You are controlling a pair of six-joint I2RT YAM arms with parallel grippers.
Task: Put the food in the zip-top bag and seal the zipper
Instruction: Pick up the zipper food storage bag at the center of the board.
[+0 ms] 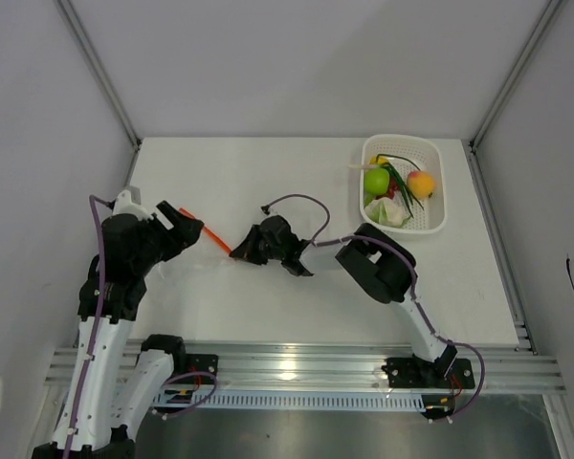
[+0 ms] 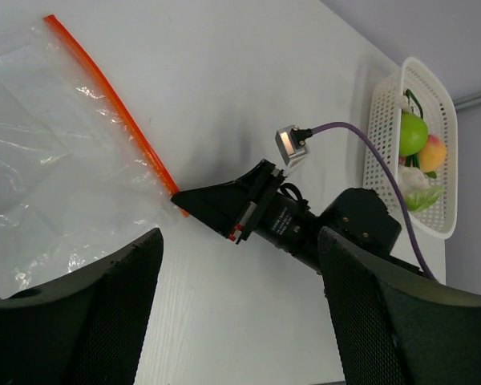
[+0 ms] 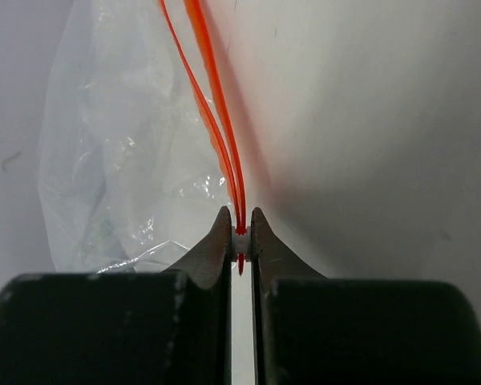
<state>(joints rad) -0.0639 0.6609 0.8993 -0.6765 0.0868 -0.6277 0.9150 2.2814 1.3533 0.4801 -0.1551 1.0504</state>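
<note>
The clear zip-top bag [image 2: 56, 160] lies flat on the white table, empty. Its red-orange zipper [image 1: 210, 234] runs diagonally along the mouth. My right gripper [image 1: 239, 255] is shut on the zipper's near end [image 3: 240, 228], where the two strips part slightly further along. My left gripper [image 2: 239, 273] is open and empty, hovering high near the bag's zipper, to the left of the right gripper [image 2: 184, 198]. The food sits in the white basket [image 1: 438, 222]: a green apple [image 1: 376, 182], an orange-yellow fruit [image 1: 421, 184], green stalks [image 1: 399, 176] and a pale leafy piece [image 1: 390, 213].
The white perforated basket [image 2: 385, 120] stands at the table's back right. Grey walls close in the table at the back and sides. A metal rail [image 1: 297, 363] runs along the near edge. A purple cable [image 1: 301, 199] loops over the right wrist.
</note>
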